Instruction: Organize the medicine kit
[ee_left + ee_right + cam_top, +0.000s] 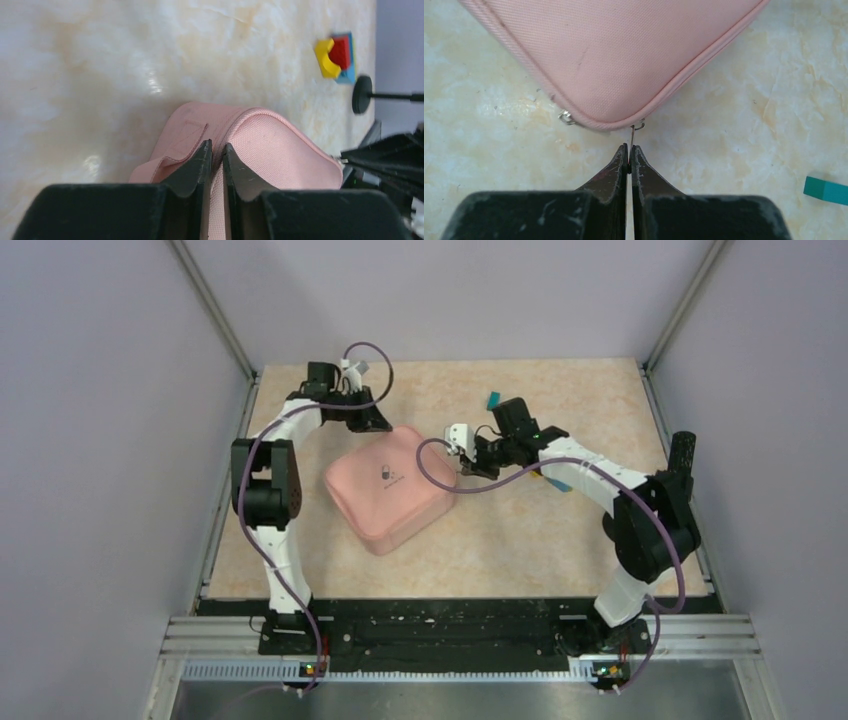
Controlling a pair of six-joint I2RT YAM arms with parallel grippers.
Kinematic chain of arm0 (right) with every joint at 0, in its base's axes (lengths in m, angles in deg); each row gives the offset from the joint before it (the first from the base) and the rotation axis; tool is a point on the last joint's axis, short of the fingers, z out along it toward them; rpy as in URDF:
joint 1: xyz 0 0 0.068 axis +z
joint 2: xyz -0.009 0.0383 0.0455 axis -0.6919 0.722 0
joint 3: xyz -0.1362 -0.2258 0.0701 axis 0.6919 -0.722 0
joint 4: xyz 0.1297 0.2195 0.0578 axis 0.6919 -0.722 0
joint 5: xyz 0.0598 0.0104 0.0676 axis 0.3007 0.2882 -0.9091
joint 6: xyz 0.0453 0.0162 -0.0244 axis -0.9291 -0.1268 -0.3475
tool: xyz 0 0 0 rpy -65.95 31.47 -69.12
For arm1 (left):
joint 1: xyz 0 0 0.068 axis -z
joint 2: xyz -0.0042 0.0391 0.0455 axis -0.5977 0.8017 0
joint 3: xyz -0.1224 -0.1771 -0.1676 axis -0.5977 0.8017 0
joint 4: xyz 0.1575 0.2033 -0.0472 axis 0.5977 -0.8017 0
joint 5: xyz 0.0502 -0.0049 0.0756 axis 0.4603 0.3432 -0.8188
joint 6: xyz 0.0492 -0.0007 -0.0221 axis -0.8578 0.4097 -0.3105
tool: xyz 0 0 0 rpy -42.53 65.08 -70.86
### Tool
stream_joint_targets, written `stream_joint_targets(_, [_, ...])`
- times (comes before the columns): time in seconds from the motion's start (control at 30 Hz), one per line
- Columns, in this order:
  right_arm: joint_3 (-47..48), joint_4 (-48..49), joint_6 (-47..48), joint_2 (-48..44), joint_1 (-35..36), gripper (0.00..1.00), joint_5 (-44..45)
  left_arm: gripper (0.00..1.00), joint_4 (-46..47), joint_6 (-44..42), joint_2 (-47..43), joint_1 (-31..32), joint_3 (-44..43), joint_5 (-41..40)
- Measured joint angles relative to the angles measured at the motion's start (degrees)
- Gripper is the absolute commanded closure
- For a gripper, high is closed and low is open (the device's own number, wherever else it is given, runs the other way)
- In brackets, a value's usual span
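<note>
Both my jaws are shut: L jaws clamp a fabric fold at the medicine kit (pixel 270 145) corner, R jaws pinch its zip pull (pixel 632 137). Kit lies logo-up on the surface (pixel 749 125) btwn them.

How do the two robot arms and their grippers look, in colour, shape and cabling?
The left arm and the right arm each have white links joined by bulky black joint housings. A purple cable loops along each. The left gripper and the right gripper each have two black fingers tapering to thin tips, with pale scratches.
</note>
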Motion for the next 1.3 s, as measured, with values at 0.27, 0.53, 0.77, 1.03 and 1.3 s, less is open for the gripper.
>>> stream_joint_targets(0.27, [0.0, -0.1, -3.3, -0.4, 0.3, 1.0, -1.6, 1.0, 0.7, 10.9, -2.1, -1.1, 0.5, -11.8])
stream_joint_targets(0.53, [-2.1, -2.3, -11.3, -2.1, 0.5, 0.9, -3.5, 1.0, 5.4, 15.5, -2.6, -4.3, 1.2, -30.7])
stream_joint_targets(0.77, [-2.0, 0.2, -18.9, -2.2, 0.2, 0.59, -3.1, 0.45, 9.1, 10.4, -2.6, -4.4, 0.4, -25.1])
stream_joint_targets(1.03, [8.3, 0.5, -31.1, -4.5, -3.1, 0.01, 5.2, 0.02, 2.4, -2.7, -11.8, -4.0, -0.9, -25.0])
stream_joint_targets(1.3, [20.0, 3.6, -43.3, -5.7, -6.3, 0.01, 31.3, 0.01, -5.8, -12.1, -28.6, -6.3, -1.9, -28.0])
